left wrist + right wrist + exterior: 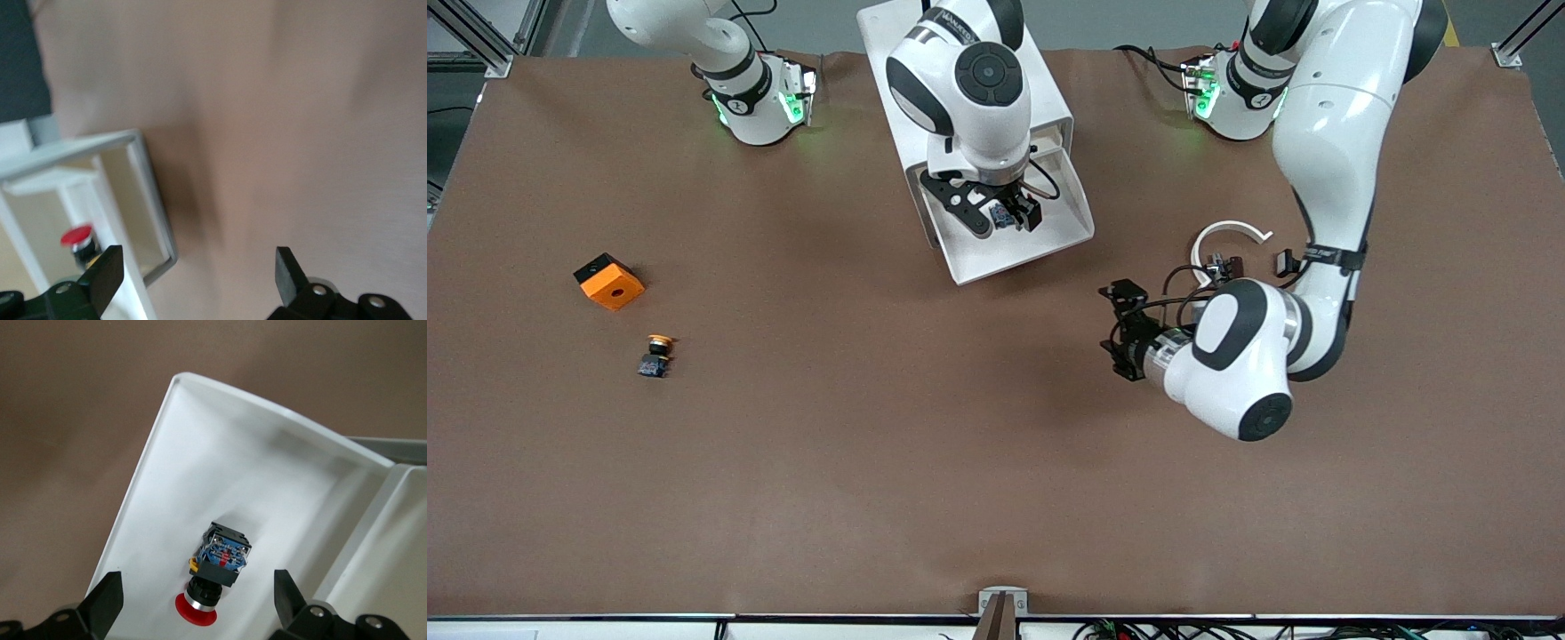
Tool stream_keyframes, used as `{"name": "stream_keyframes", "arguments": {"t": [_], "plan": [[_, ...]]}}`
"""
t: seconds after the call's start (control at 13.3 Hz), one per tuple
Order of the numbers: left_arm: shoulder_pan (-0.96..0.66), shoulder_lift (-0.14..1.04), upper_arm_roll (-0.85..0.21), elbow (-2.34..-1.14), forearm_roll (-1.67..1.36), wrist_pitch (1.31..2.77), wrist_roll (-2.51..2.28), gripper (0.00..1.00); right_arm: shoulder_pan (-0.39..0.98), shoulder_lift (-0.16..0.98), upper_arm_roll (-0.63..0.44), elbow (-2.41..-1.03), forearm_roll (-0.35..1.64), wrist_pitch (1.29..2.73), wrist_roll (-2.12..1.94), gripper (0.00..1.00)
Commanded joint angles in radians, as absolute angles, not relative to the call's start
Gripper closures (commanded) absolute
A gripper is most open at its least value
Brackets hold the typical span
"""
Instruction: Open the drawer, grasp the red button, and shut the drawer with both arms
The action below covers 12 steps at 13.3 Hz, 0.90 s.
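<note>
Already pulled out: drawer [1009,233] of the white cabinet [978,98], tray open toward the front camera, which leaves the contents reachable from above. Lying inside on its side, red cap and black-and-blue body showing: button [215,577], resting on the tray floor, apparently not yet lifted. Poised directly over it: right gripper [996,212], pointing straight down from an arm that reaches in from its base at the top of the front view and bends sharply at the wrist. Fingers [107,600] spread wide, one on each side of the button in the right wrist view, touching nothing. Looks like the start of the grab, a straight descent being what the pose calls for.

Off toward the left arm's end of the bench: left gripper [1120,331], high over bare brown bench [925,462], well apart from the drawer. Fingers [107,273] released and holding nothing, aimed roughly sideways at the cabinet, with the open tray and red cap in sight in the left wrist view. Forearm folded back on itself, elbow high. Probably parked clear so the other arm has room, and placed to push the drawer shut afterwards.

Nearer the right arm's end, out of the way: orange cube [608,281] and yellow-capped twin [656,354], untouched.
</note>
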State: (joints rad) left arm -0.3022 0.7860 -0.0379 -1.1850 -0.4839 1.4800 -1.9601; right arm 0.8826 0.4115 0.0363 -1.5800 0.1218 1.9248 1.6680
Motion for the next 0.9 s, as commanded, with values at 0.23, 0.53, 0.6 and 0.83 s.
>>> {"name": "stream_keyframes", "arguments": {"t": [0.23, 0.53, 0.6, 0.83], "plan": [[-0.313, 0.678, 0.043, -1.201, -0.231, 1.505, -1.522, 0.00, 0.911, 0.456, 0.028, -1.604, 0.140, 1.945, 1.796, 0.00], [-0.311, 0.585, 0.038, -1.209, -0.063, 1.512, -1.147, 0.00, 0.904, 0.457, 0.028, -1.632, 0.141, 1.942, 1.839, 0.00], [-0.310, 0.554, 0.034, -1.213, -0.036, 1.529, -1.018, 0.00, 0.904, 0.460, 0.028, -1.634, 0.141, 1.944, 1.839, 0.00], [-0.319, 0.519, 0.031, -1.230, -0.021, 1.549, -0.773, 0.00, 0.910, 0.477, 0.028, -1.632, 0.141, 1.950, 1.839, 0.22]]}}
